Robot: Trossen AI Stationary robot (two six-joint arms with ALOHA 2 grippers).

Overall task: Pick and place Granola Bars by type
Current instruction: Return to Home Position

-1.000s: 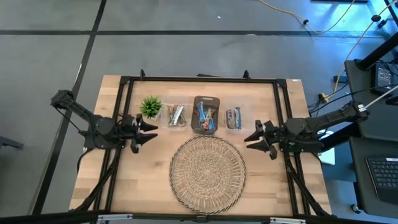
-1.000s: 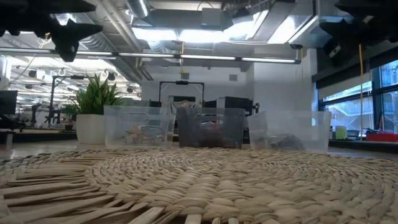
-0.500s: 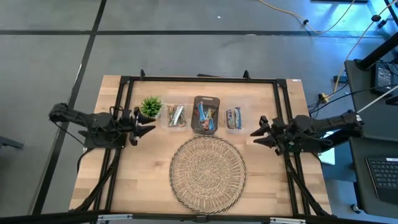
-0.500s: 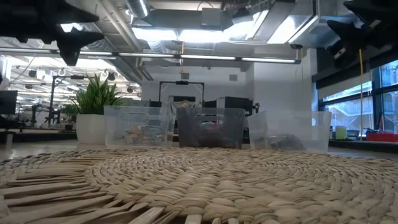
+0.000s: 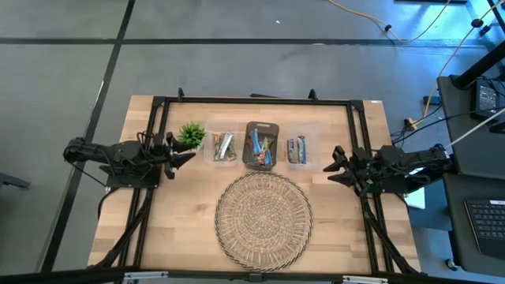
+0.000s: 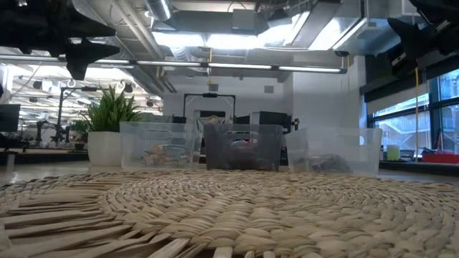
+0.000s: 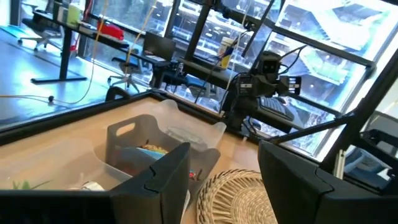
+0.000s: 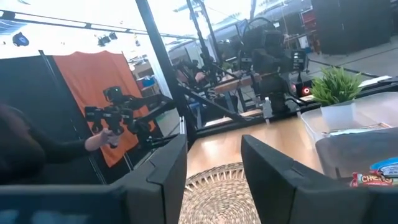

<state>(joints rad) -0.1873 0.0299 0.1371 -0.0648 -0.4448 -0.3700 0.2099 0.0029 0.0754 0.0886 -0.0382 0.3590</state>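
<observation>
The granola bars lie in three bins along the far side of the table. Green-tan bars (image 5: 223, 147) are in the left clear bin, mixed blue and red bars (image 5: 259, 147) in the dark middle bin, and others (image 5: 296, 149) in the right clear bin. My left gripper (image 5: 188, 155) hovers open beside the potted plant, left of the bins, holding nothing. My right gripper (image 5: 332, 164) hovers open to the right of the bins, also holding nothing. In the right wrist view a red-wrapped bar (image 8: 372, 177) shows in the dark bin.
A round woven mat (image 5: 263, 215) lies on the near middle of the table in front of the bins. A small green potted plant (image 5: 191, 134) stands left of the bins, close to my left gripper. A black frame (image 5: 252, 101) borders the table.
Both arms have folded back toward their own sides. My left gripper has moved toward the far edge, closer to the plant. My right gripper has drawn toward the right and far edges, away from the mat. Both stayed open; the bars and bins have kept still.
</observation>
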